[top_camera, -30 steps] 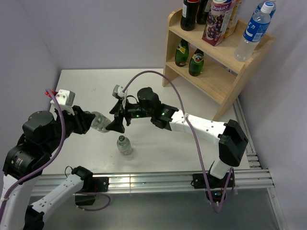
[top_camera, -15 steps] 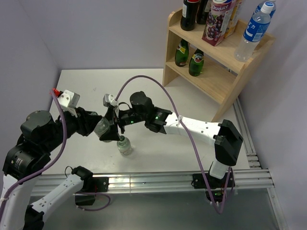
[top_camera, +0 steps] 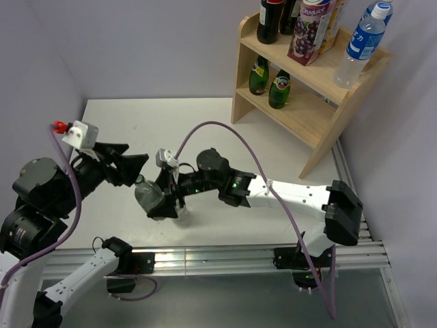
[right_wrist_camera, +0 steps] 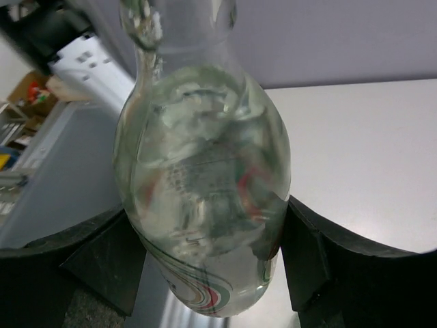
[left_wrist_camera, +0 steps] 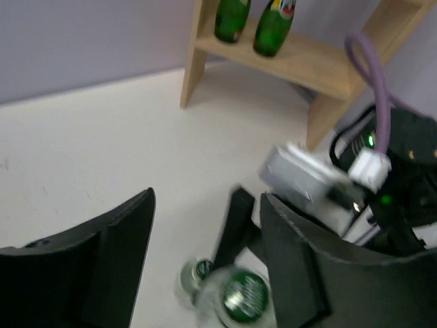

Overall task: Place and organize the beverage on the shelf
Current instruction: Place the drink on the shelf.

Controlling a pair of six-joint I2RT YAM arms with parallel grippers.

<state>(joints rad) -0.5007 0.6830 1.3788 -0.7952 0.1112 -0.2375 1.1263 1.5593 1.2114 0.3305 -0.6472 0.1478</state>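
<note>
A clear water bottle (top_camera: 149,199) with a green cap (left_wrist_camera: 244,295) hangs tilted over the table's near left part, and my right gripper (top_camera: 164,197) is shut on it. In the right wrist view the bottle (right_wrist_camera: 205,198) fills the gap between both fingers (right_wrist_camera: 341,266). My left gripper (top_camera: 136,157) stands open just up and left of the cap, touching nothing; its jaws (left_wrist_camera: 207,198) are spread wide. A second small clear bottle (top_camera: 181,216) stands on the table right beside the held one. The wooden shelf (top_camera: 321,75) is at the far right.
The shelf's top tier carries dark cola bottles (top_camera: 270,20), a juice carton (top_camera: 311,27) and a white-capped water bottle (top_camera: 358,44). Two green bottles (top_camera: 268,82) stand on its lower tier. A metal rail (top_camera: 225,256) runs along the table's near edge.
The left gripper opened, let go of the clear bottle and rose. The right gripper closed on that bottle and carried it down toward the near edge.
</note>
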